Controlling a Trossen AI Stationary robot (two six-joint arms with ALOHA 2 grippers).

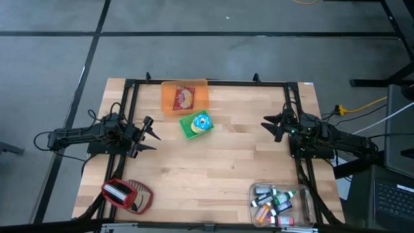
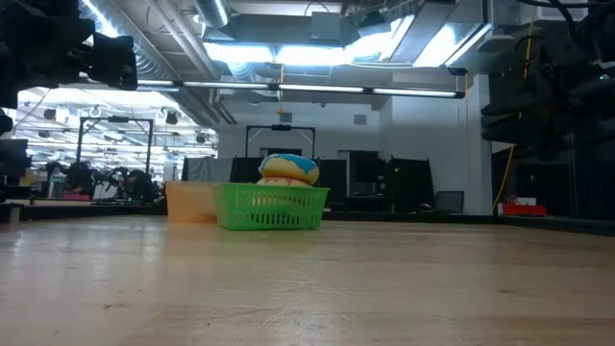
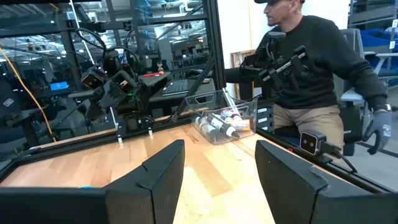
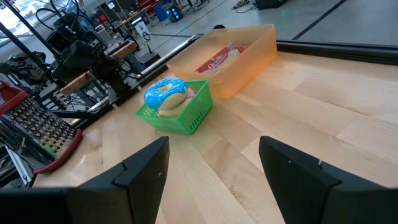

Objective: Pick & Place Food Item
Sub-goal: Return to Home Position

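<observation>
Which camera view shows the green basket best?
The right wrist view: the green basket is close, wall and contents visible. High view: small, from above. Low view: side-on only. Left wrist view: hardly anything.

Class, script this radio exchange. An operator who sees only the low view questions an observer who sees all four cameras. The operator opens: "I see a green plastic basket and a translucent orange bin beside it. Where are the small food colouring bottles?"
Observer: The small food colouring bottles lie in the clear plastic bin, at the lower right corner of the table in the high view.
Operator: Is either gripper holding anything?
Observer: No. The left gripper and right gripper are both open and empty, at opposite table edges.
Operator: What is in the orange bin?
Observer: A flat packet with a red label lies inside the translucent orange bin.
</observation>
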